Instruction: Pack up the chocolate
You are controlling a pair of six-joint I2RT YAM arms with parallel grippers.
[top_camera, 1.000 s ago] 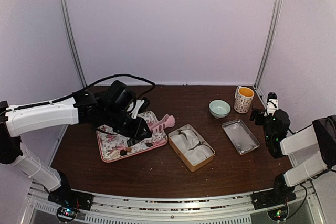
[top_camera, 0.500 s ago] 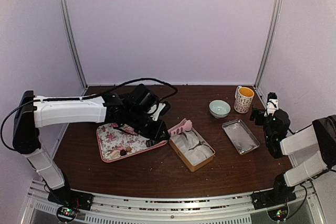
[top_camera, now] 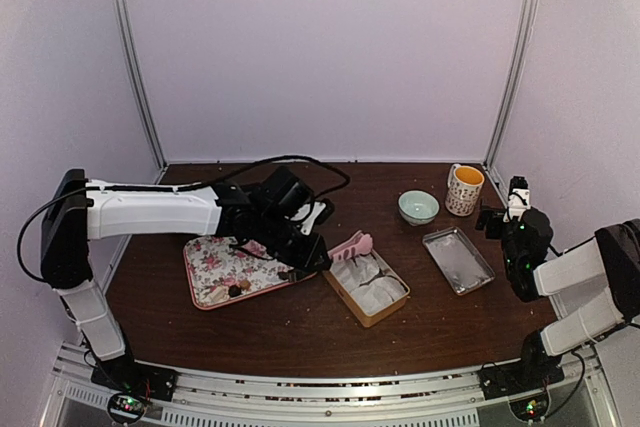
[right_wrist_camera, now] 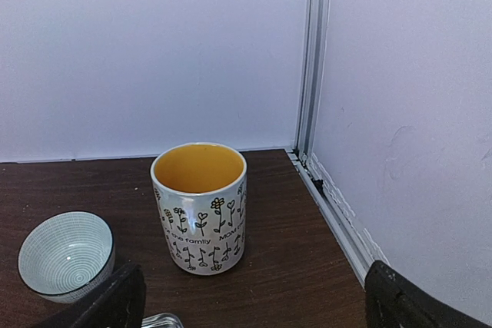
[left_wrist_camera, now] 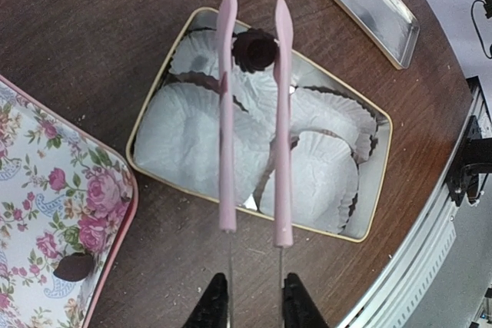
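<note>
My left gripper (left_wrist_camera: 250, 309) is shut on pink tongs (left_wrist_camera: 251, 113), which show in the top view (top_camera: 350, 245) too. The tong tips pinch a dark brown chocolate (left_wrist_camera: 254, 49) over the far part of the gold tin (left_wrist_camera: 377, 182), which is lined with white paper cups (left_wrist_camera: 196, 144). The tin (top_camera: 366, 319) lies right of the floral tray (top_camera: 215, 257). More chocolates (top_camera: 238, 288) lie on the tray's near edge; one (left_wrist_camera: 74, 266) shows in the left wrist view. My right gripper (right_wrist_camera: 250, 301) is open and empty at the far right, facing a mug.
A flower-printed mug (right_wrist_camera: 200, 207) with a yellow inside and a small pale bowl (right_wrist_camera: 65, 255) stand at the back right; in the top view the mug (top_camera: 464, 189) and bowl (top_camera: 418, 207) stand behind a silver tray (top_camera: 458, 261). The side wall rail (right_wrist_camera: 338, 213) runs close by.
My left arm has swung right from over the floral tray, carrying the tongs and chocolate over the gold tin. The right arm has not moved.
</note>
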